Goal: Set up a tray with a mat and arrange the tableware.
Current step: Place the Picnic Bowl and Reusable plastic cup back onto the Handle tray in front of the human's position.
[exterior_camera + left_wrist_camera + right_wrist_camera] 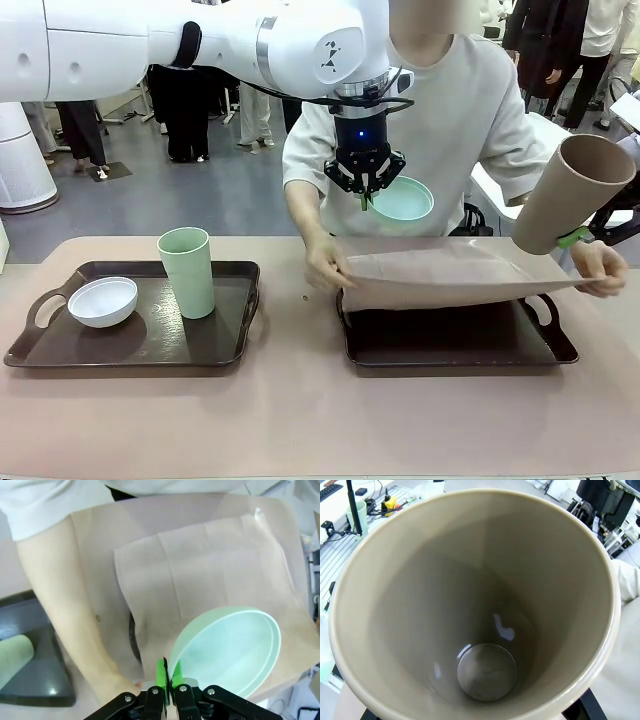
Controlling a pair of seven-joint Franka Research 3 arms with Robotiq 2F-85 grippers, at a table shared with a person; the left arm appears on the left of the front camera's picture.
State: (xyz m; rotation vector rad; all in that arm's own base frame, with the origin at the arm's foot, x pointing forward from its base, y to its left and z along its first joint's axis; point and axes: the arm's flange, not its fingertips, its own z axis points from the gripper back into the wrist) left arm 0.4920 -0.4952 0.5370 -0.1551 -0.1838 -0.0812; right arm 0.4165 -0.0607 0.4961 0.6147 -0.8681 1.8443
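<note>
1. Saw the left gripper (pixel 365 188) pointing down, jaws pinched narrow on the rim of the mint bowl (pixel 232 650), one green pad on each side of that rim.
2. Found the bowl hanging tilted just beside the jaws, hollow side showing, clear of the table (pixel 300 420).
3. Noted the mat (pixel 450 272) below those jaws, held at both ends by the person's hands (pixel 325 268) and lifted over the right tray (pixel 455 345).
4. Saw the right gripper (pixel 573 238) holding the brown cup (pixel 575 185), jaws spread wide around its wall; cup tilted in the air, mouth turned back toward the wrist.
5. Found the left tray (pixel 150 350) well apart from both pairs of jaws, carrying the white bowl (pixel 102 300) and, near it but not touching, the pale green cup (pixel 187 270) standing upright.
</note>
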